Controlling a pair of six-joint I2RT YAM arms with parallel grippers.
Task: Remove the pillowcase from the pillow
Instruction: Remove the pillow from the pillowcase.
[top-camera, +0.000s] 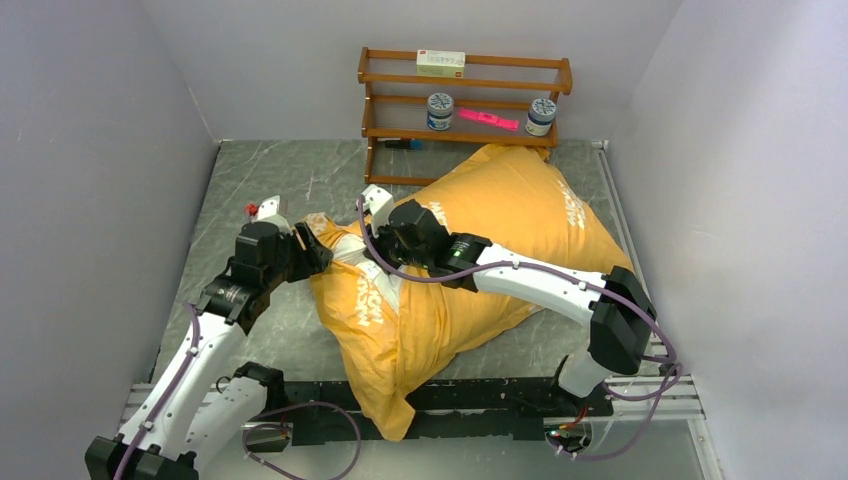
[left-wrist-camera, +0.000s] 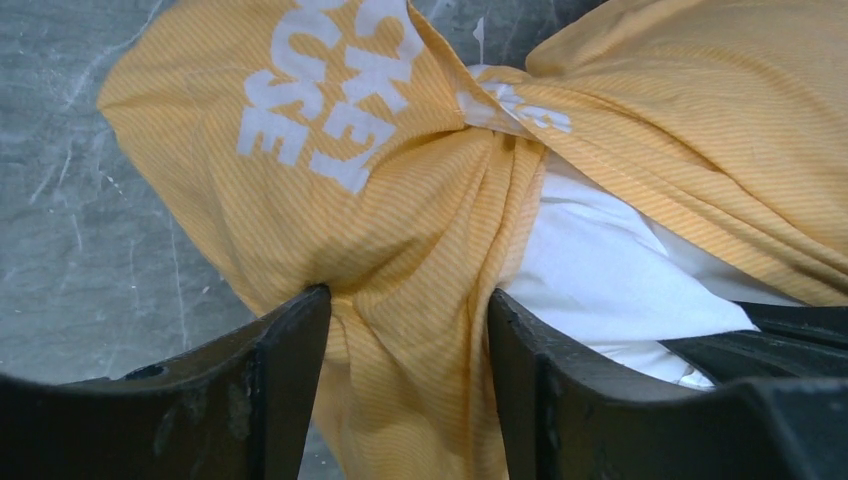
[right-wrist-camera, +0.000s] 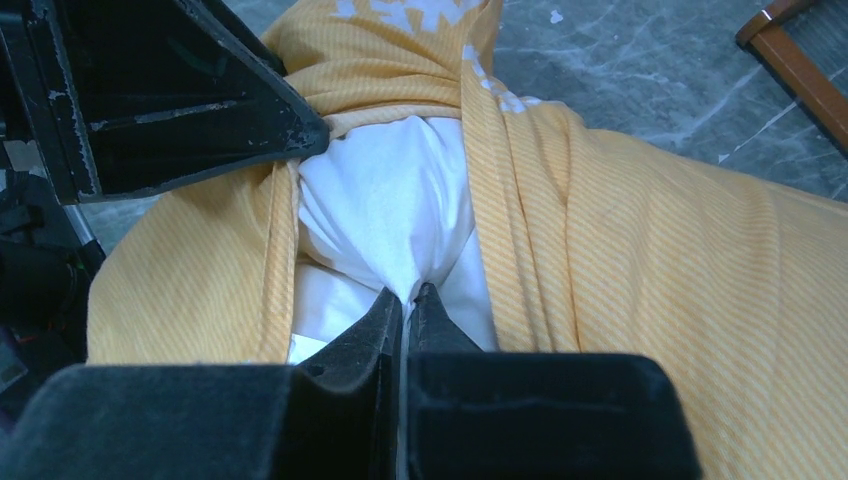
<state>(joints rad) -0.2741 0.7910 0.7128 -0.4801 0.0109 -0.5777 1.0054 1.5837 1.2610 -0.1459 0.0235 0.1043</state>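
Left end effector (left-wrist-camera: 410, 390), nearest the lens of the left wrist view: its fingers are open around a gathered rope of the pillowcase (left-wrist-camera: 400, 220), and the striped orange-yellow cloth fills the gap between them. Right end effector (right-wrist-camera: 405, 310): the jaws are almost together, pinching a fold of the white pillow (right-wrist-camera: 385, 210) where it bulges out of the case mouth.

In the top view the covered pillow lies across the middle of the bench (top-camera: 270, 180), its long axis running from 7 o'clock to 1 o'clock. The open mouth is on its 9 o'clock side, between the two end effectors.

Handling (judged): both items look soft, light and fully compliant. The pillow is bulky and will squash rather than resist. The case will stretch, bunch and drag on the filling, cloth on cloth. The best holds appear to be the hem at the mouth for the case and the exposed white corner as the anchor. So thin a pinch may slip under pull.

Writing: white block letters on the case, only fragments of "MICKEY MOUSE" legible among the folds. At 12 o'clock a wooden shelf (top-camera: 465, 100) carries a small box (top-camera: 441, 64) and two jars; their labels are too small to read.
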